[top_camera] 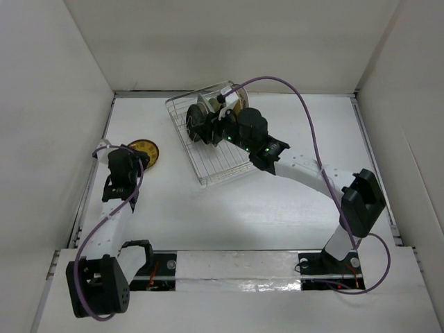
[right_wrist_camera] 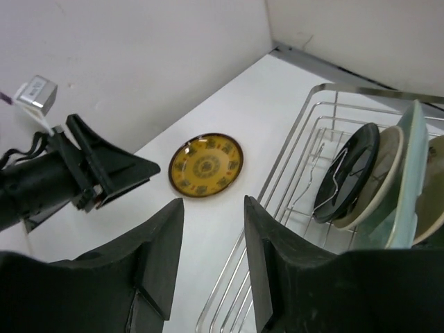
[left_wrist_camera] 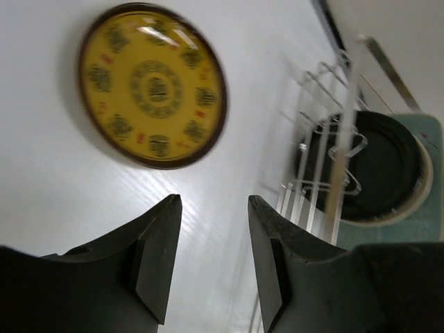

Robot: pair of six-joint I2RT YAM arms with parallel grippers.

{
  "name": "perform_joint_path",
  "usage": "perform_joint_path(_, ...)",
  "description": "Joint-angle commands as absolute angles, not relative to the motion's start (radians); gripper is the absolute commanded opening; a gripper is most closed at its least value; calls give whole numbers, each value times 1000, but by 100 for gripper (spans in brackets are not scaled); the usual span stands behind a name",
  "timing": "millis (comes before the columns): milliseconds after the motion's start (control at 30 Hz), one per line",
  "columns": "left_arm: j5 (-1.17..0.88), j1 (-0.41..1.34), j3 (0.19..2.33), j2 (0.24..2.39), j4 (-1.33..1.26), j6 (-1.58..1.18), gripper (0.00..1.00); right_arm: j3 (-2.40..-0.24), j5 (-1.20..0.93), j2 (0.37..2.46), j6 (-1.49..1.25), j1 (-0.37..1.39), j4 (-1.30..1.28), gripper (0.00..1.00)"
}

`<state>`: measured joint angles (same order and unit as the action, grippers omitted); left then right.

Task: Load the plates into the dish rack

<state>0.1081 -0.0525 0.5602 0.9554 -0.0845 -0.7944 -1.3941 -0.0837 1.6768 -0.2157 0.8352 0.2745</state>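
The brown-and-yellow patterned plate (left_wrist_camera: 152,84) lies flat on the white table (top_camera: 277,222), apart from the dish rack (right_wrist_camera: 305,125). In the rack a dark plate (right_wrist_camera: 347,173), a cream plate (right_wrist_camera: 386,163) and a pale green rectangular plate (right_wrist_camera: 411,173) stand on edge. The left gripper (left_wrist_camera: 213,201) is near the patterned plate, jaws apart and empty. The right gripper (right_wrist_camera: 213,205) hangs over the rack, also parted and empty.

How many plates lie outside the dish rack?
1: the yellow patterned plate lies flat on the table, left of the dish rack. Others could be hidden.
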Motion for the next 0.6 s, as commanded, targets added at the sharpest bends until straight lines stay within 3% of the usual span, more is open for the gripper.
perform_joint_path(0,31,-153,491,991,-202,-877,40,-1416,-245,1670,-223,819,315,47)
perform_joint_path(233,-109,-319,442,1198,-349,-913,39,-1419,-319,1680,-215,841,313,48)
perform_joint_path(567,-45,-328,505,1416,-425,-959,39,-1417,-359,1690,-232,861,328,48)
